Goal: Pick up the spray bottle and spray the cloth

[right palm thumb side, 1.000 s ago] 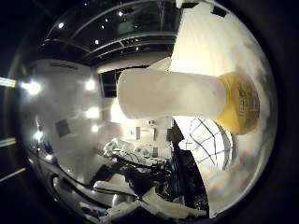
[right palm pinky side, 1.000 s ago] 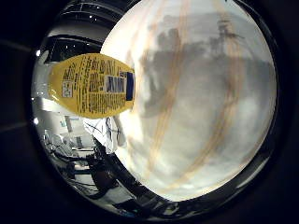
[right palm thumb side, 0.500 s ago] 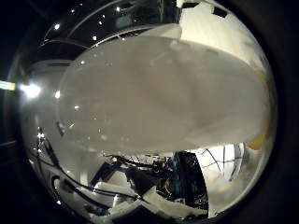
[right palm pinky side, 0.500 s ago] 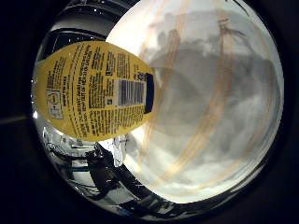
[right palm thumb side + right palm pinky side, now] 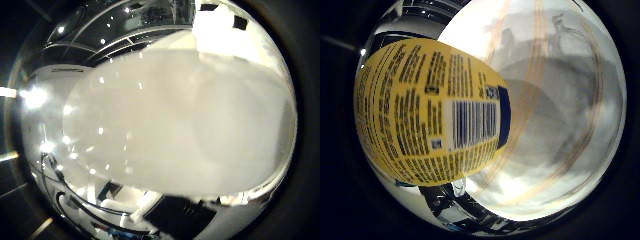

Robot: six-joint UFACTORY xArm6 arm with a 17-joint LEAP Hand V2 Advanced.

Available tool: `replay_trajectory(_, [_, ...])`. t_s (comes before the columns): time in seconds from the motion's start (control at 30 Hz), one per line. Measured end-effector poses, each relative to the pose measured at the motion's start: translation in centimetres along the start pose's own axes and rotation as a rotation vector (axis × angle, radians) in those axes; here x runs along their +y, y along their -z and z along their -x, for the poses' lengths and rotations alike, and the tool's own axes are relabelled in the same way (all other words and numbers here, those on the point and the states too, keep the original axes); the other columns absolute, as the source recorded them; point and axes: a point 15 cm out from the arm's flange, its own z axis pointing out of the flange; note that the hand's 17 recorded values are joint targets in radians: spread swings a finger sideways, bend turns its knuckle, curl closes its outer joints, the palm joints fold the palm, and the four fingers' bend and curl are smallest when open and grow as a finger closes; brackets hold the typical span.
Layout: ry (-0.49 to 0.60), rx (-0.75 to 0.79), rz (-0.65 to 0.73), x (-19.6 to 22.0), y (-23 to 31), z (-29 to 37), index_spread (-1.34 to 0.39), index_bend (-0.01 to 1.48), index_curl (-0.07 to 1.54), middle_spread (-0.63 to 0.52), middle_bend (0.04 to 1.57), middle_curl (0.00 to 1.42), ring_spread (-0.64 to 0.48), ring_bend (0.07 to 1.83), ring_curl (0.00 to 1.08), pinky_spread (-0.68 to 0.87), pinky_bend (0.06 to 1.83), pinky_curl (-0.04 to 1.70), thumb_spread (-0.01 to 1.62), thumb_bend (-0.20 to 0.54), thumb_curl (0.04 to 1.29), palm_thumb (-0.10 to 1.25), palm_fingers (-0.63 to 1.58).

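Observation:
The spray bottle is very close to my right hand's palm. Its yellow label (image 5: 427,112), with black print and a barcode, fills much of the little finger side view. Its white body (image 5: 175,120) fills nearly the whole thumb side view. The nozzle and trigger are hidden. Beyond the bottle lies a pale surface with thin tan stripes (image 5: 560,115), which looks like the tabletop, with dark shadows across it. No part of the hand shows in either view.
Dark room structure and bright ceiling lights (image 5: 32,95) show around the bottle. White and dark furniture or equipment (image 5: 180,215) shows past the bottle's body.
The bottle has grown much larger in both views over the last second. The palm has come close up to it. The striped surface holds about the same place.

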Motion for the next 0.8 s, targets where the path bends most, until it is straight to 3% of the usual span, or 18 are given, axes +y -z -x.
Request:
replay_trajectory(0.13, [0.001,-0.011,-0.049,-1.1,0.3,0.2,-0.34,0.26,0.32,-0.20,0.72,0.61,-0.24,0.93,0.50,-0.35,0.77,0.45,0.94,-0.001,0.35,0.69,1.04])
replay_trajectory(0.27, [-0.002,-0.025,-0.107,-2.1,1.2,0.3,-0.40,0.55,0.50,-0.22,0.90,0.73,-0.26,1.05,0.59,-0.37,0.94,0.60,0.95,-0.002,0.39,0.85,1.18])
replay_trajectory(0.43, [-0.004,-0.040,-0.145,-2.7,1.9,0.5,-0.33,0.90,0.72,-0.17,1.15,0.82,-0.23,1.23,0.68,-0.30,1.09,0.79,0.87,-0.010,0.49,1.00,1.18])
replay_trajectory(0.53, [-0.006,-0.057,-0.173,-3.2,2.2,0.8,-0.28,1.02,0.79,-0.14,1.25,0.83,-0.22,1.30,0.71,-0.27,1.12,0.89,0.83,-0.010,0.55,1.05,1.16])
replay_trajectory(0.8, [-0.025,-0.076,-0.200,-3.5,4.0,2.2,-0.21,1.14,0.84,-0.10,1.35,0.79,-0.20,1.38,0.75,-0.22,1.13,1.18,0.71,-0.017,0.69,1.07,1.11])
